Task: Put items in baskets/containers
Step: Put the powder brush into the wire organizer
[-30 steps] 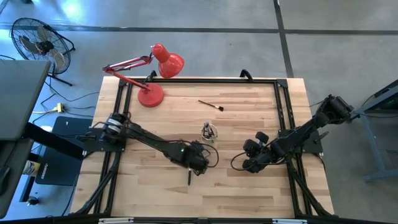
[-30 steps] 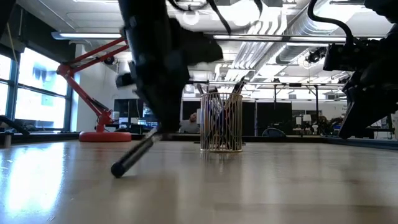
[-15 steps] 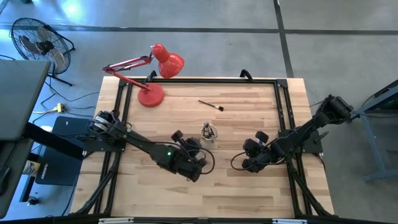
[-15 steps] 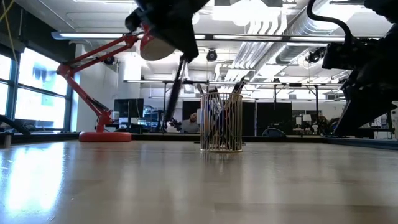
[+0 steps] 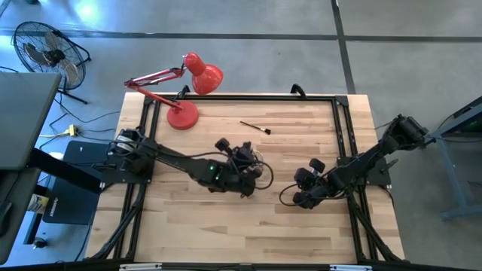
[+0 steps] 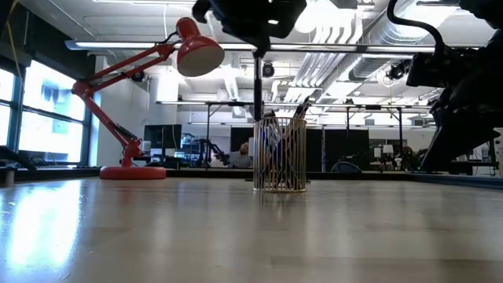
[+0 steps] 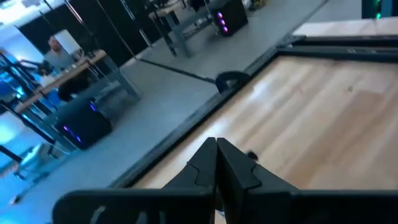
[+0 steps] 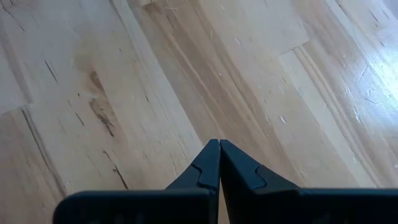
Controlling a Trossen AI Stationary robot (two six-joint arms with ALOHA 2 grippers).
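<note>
My left gripper (image 5: 245, 164) hovers over the middle of the table, shut on a thin dark brush (image 6: 258, 82), directly above the gold wire cup (image 6: 279, 153). The cup stands upright on its base with several brushes inside; from above the gripper mostly hides it. Another brush (image 5: 255, 126) lies flat on the table beyond the cup, toward the far edge. My right gripper (image 5: 299, 196) waits shut to the cup's right, low over the wood (image 8: 219, 146), touching nothing. My left gripper (image 6: 258, 47) pinches the brush by its upper end (image 6: 258, 56) between the two fingers, coming from the side and pointing nearly level. The brush hangs upright below the fingers, lifted clear of the table. Its lower end (image 6: 258, 116) is level with the cup's rim.
A red desk lamp (image 5: 184, 94) stands at the table's far left corner, its head (image 6: 196, 51) reaching toward the middle. A black frame rail (image 5: 339, 135) runs along the table's edges. Bare wood lies along the near side (image 5: 248, 233).
My left gripper has risen from the near side of the table and moved toward the far edge to above the cup, carrying the brush. The brush, earlier slanting with its lower end on the wood, is lifted clear and now hangs upright.
</note>
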